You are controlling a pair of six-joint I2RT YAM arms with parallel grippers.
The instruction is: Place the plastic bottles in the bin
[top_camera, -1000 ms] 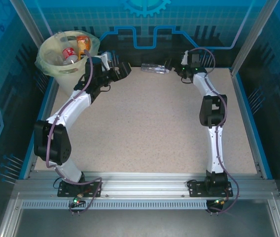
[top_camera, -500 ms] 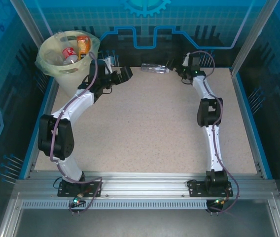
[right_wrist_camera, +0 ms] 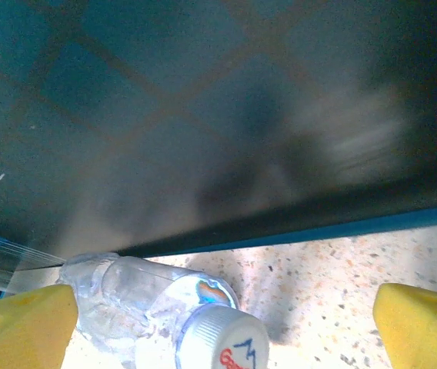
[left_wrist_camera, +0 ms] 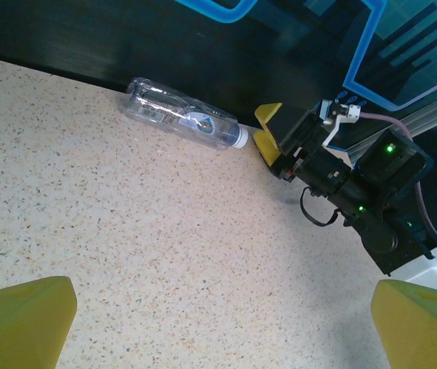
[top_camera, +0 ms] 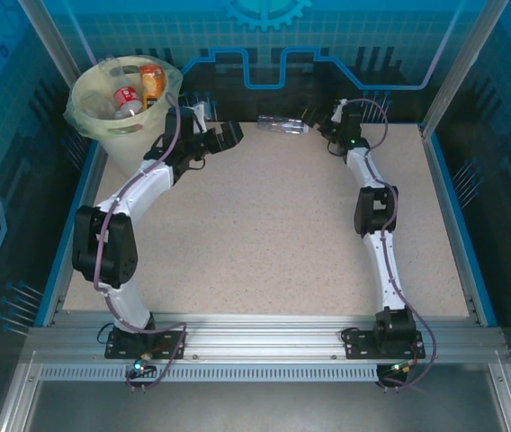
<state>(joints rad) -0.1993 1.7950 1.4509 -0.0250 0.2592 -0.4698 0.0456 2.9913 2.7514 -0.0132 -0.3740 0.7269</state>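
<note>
Right arm (top_camera: pixel 377 211) stretched further; right gripper (left_wrist_camera: pixel 267 131) now beside the clear plastic bottle (left_wrist_camera: pixel 181 114) lying along the speckled table's (top_camera: pixel 264 225) back edge.
Both grippers spread wide, gripping nothing; left gripper (top_camera: pixel 228 133) near the cream round plastic bin (top_camera: pixel 85 85), far-left corner; mid-table free.

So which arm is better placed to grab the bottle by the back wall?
Right: the right gripper, open, sits just off the cap of the clear bottle. The left gripper, also open, is farther off, beside the bin.

Counter (top_camera: pixel 264 225) beige, dark-speckled. Bin (top_camera: pixel 80 117) upper left cream-yellow; inside it, orange bottle (top_camera: pixel 152 81) and red-labelled bottle (top_camera: pixel 128 99). Clear bottle (left_wrist_camera: pixel 180 115), white cap with red-blue print. Left pincer fingers (left_wrist_camera: pixel 18 319) yellow.
</note>
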